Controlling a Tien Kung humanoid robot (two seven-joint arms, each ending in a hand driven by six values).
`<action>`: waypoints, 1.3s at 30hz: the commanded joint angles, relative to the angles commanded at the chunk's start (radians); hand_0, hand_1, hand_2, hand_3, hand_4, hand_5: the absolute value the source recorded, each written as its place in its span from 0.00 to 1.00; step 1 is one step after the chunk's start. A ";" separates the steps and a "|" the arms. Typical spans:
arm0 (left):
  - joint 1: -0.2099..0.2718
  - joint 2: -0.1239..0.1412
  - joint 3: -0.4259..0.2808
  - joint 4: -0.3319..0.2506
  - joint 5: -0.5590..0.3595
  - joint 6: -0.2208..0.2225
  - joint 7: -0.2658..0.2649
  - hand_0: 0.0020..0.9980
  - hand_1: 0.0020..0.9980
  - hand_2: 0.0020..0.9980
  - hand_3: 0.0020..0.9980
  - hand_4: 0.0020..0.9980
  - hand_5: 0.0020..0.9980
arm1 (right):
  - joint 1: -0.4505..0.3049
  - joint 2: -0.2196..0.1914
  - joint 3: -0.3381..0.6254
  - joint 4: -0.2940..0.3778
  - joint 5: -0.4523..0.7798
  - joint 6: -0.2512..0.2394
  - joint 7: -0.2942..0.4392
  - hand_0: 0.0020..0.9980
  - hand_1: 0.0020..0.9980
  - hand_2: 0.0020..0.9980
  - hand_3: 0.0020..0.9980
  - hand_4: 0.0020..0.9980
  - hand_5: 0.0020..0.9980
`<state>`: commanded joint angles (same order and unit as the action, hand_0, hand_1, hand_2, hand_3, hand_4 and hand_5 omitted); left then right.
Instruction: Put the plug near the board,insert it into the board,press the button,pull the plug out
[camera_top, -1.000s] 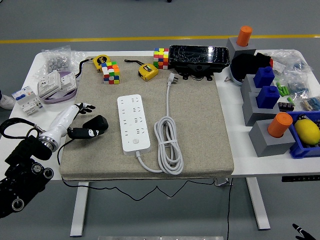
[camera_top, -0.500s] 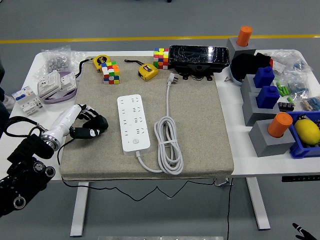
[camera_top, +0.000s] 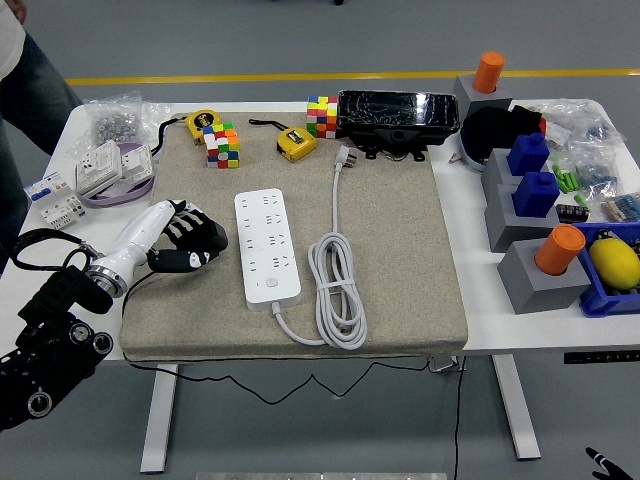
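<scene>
A white power strip (camera_top: 267, 248) lies lengthwise in the middle of the beige mat (camera_top: 400, 240). Its own white cord (camera_top: 338, 292) is coiled to its right, and that cord's plug (camera_top: 346, 157) lies near the mat's far edge. Just left of the strip sits a black plug (camera_top: 190, 258) with a thin black wire. My left hand (camera_top: 196, 236), black fingers on a white forearm, is curled over the black plug, a few centimetres from the strip's left side. Only a black tip of my right hand (camera_top: 604, 461) shows at the bottom right corner.
Two colour cubes (camera_top: 222, 144) (camera_top: 321, 115), two yellow tape measures (camera_top: 296, 144) and a black box (camera_top: 398, 113) line the mat's far edge. Grey and blue blocks (camera_top: 530, 195) with orange cylinders crowd the right. White sockets (camera_top: 112, 166) lie left. A person (camera_top: 35, 80) stands at the top left.
My left hand moved right onto the black plug and its fingers closed over it. Hand and plug have shifted slightly toward the strip. A person has stepped in at the top left.
</scene>
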<state>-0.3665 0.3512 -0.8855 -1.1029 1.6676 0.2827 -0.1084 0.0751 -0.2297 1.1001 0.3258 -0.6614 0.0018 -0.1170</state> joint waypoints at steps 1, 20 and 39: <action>-0.006 0.004 0.013 -0.001 -0.007 0.007 -0.015 0.36 0.42 0.47 0.54 0.69 0.00 | 0.000 0.000 0.000 0.000 0.000 0.000 0.000 0.58 0.68 0.69 0.62 0.99 0.52; -0.105 -0.001 0.139 0.058 -0.027 0.032 -0.045 0.37 0.43 0.47 0.54 0.70 0.00 | 0.002 0.000 -0.005 -0.001 0.004 0.000 -0.001 0.58 0.68 0.69 0.62 0.99 0.52; -0.130 -0.011 0.169 0.091 -0.032 0.028 -0.030 0.37 0.43 0.47 0.54 0.70 0.00 | 0.004 -0.001 -0.006 -0.001 0.005 -0.001 0.000 0.58 0.68 0.69 0.62 0.99 0.52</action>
<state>-0.4963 0.3400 -0.7161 -1.0120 1.6358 0.3105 -0.1381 0.0793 -0.2306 1.0936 0.3250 -0.6562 0.0010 -0.1169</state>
